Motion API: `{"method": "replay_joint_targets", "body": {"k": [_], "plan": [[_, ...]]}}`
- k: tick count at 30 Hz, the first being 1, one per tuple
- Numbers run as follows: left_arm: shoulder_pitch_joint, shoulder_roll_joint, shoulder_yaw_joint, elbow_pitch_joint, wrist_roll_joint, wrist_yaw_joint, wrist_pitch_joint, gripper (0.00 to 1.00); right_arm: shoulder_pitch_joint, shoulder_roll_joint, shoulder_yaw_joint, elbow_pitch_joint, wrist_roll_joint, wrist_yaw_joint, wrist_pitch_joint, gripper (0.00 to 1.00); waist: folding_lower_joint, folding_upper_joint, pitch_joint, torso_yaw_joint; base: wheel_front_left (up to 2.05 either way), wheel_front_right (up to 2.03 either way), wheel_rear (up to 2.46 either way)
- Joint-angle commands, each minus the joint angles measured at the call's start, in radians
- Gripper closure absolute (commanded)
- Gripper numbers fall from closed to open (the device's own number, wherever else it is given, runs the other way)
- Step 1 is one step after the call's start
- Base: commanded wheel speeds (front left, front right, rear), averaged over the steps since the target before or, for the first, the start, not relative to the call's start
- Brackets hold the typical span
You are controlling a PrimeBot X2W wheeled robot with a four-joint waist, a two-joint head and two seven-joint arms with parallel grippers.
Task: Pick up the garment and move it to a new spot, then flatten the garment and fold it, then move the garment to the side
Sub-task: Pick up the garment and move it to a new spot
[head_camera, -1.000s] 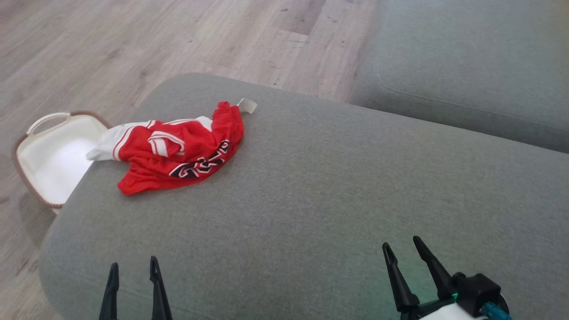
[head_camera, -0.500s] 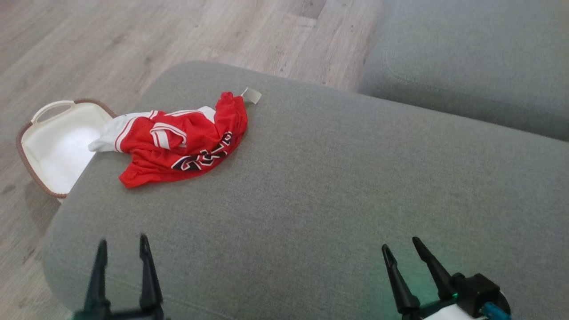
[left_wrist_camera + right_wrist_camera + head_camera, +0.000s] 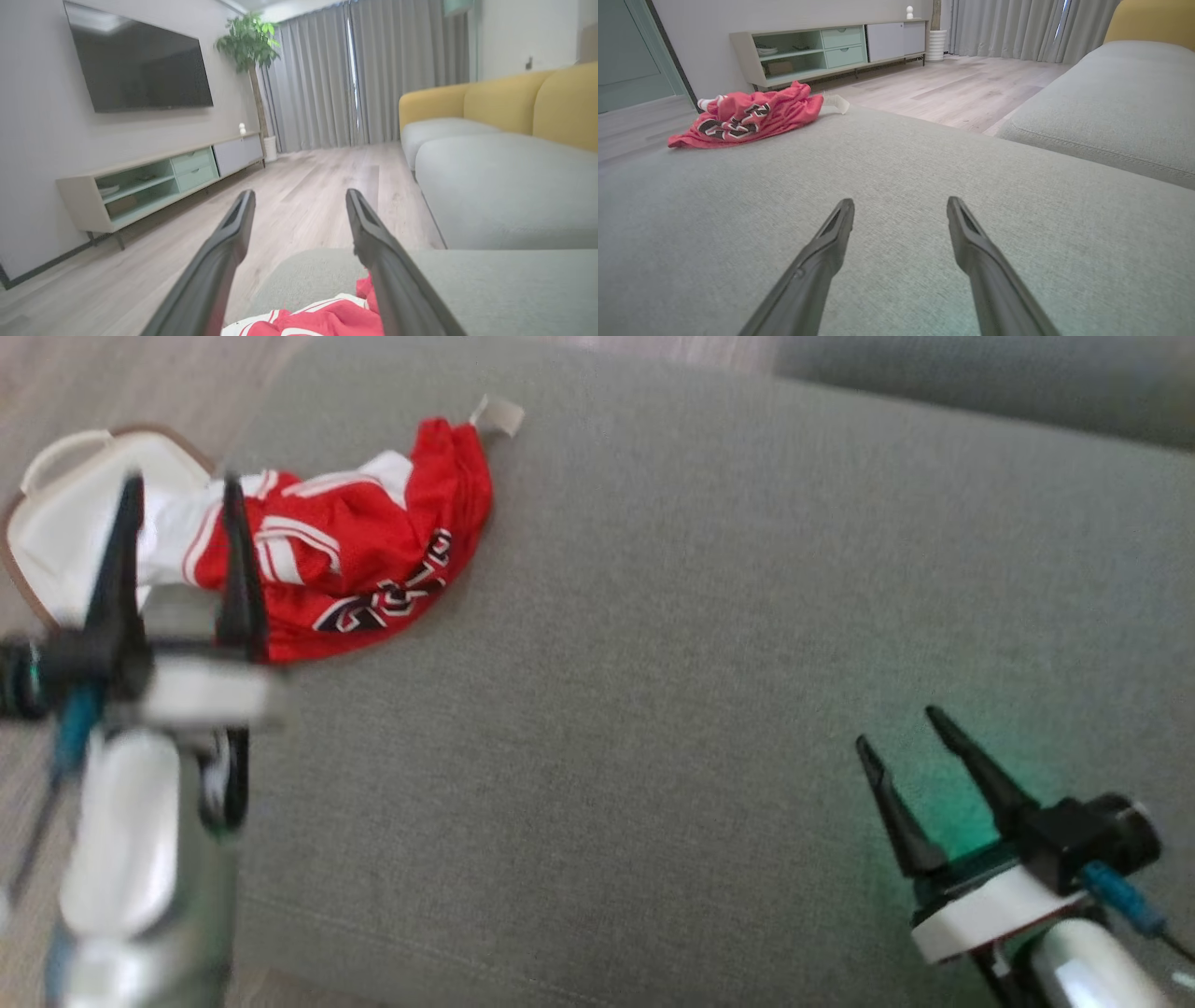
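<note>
Step in hand: pickup, not yet made. Garment [image 3: 373, 551] lies crumpled at cushion's [image 3: 653, 663] far-left corner, white end hanging over left edge. My left gripper [image 3: 180, 485] hovers above that end, fingers spread, nothing between them. My right gripper [image 3: 898, 728] sits near cushion's near-right corner, well apart from garment, fingers spread, holding nothing. Judgement: next move calls for lowering left, then closing on bunched fold rather than single layer. Basket [image 3: 56, 532] on floor beside left edge — inside bare white where visible; part hidden behind my fingers.
</note>
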Motion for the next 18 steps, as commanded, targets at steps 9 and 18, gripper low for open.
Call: {"method": "replay_joint_targets", "body": {"k": [9,18], "plan": [[-0.438,0.026,0.044,0.411,-0.076,-0.001,0.277,0.0,-0.068,-0.156,0.029,-0.085,-0.008,-0.001,-0.011,0.0,-0.0003,0.0,0.18,-0.02,0.0,0.0,0.0],[-0.624,0.029,0.064,0.79,-0.109,0.029,0.338,0.0,-0.096,-0.262,0.027,-0.156,-0.005,-0.001,-0.003,0.0,-0.0003,0.0,0.291,-0.032,0.0,0.0,0.0]]}}
